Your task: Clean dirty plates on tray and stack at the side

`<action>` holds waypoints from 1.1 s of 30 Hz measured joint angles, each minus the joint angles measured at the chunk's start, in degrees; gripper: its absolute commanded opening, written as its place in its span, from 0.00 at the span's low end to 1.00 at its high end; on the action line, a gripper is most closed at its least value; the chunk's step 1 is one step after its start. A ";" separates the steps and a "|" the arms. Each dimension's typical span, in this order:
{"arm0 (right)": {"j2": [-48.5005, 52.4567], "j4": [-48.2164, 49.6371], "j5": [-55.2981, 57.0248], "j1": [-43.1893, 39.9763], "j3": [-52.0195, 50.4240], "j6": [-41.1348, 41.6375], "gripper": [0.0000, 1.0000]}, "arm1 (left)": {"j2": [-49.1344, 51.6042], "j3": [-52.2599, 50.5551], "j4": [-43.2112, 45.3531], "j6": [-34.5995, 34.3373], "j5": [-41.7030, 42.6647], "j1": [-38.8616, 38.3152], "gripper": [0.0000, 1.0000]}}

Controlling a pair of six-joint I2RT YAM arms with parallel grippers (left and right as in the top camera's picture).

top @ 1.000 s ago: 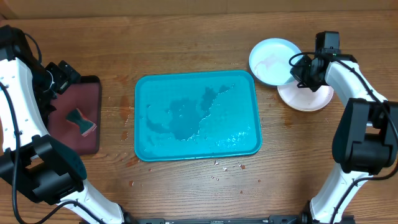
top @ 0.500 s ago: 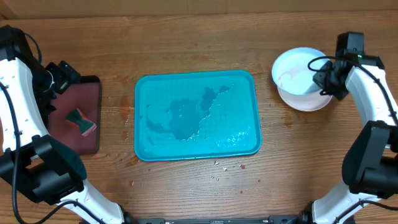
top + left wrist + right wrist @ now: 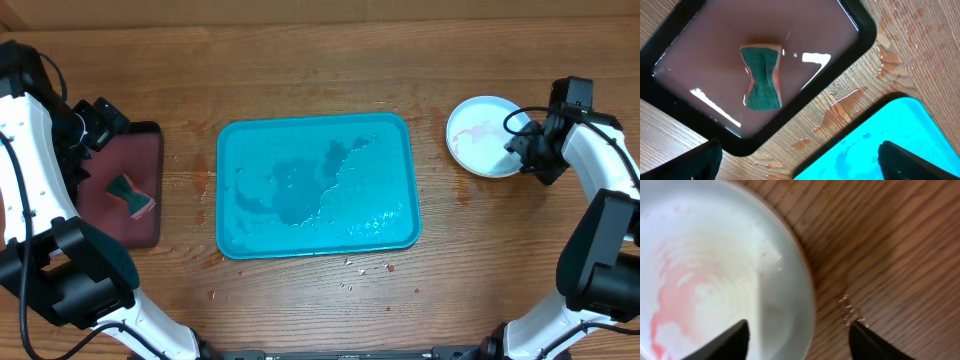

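We are finding the large turquoise plastic tray [image 3: 316, 185] wet and bare of plates, so the clearing looks done. The small round white plate [image 3: 482, 135] is sitting well to its right at the table's side. Its centre is showing red smears, so cleaning seems unfinished. The right gripper [image 3: 799, 330] is straddling its rim, fingers apart, gripping nothing. The left gripper [image 3: 800, 147] is hanging spread above the black-rimmed maroon tray [image 3: 705, 40] and green sponge [image 3: 761, 77].

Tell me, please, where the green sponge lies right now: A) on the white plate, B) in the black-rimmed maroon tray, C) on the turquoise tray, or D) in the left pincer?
B: the sponge sits on the wet floor of the maroon tray, apart from the turquoise tray.
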 measured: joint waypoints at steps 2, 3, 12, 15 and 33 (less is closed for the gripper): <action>0.00 -1.40 -3.15 0.00 0.00 -1.53 0.70 | 0.00 0.00 0.02 0.00 -0.02 0.00 1.00; 0.00 -2.10 -4.46 0.00 0.00 -1.92 0.70 | 0.00 0.00 0.00 0.00 -0.02 0.00 1.00; -18.69 -12.74 -9.79 0.31 0.00 -4.92 0.72 | 0.00 0.00 0.04 0.00 -0.02 0.00 1.00; -29.31 -17.90 -10.23 2.99 -0.63 -6.47 0.72 | 0.00 0.00 0.02 0.00 -0.02 0.00 1.00; -38.25 -26.67 -19.26 19.17 -7.39 -7.45 1.00 | 0.00 0.00 0.00 0.00 -0.02 0.00 1.00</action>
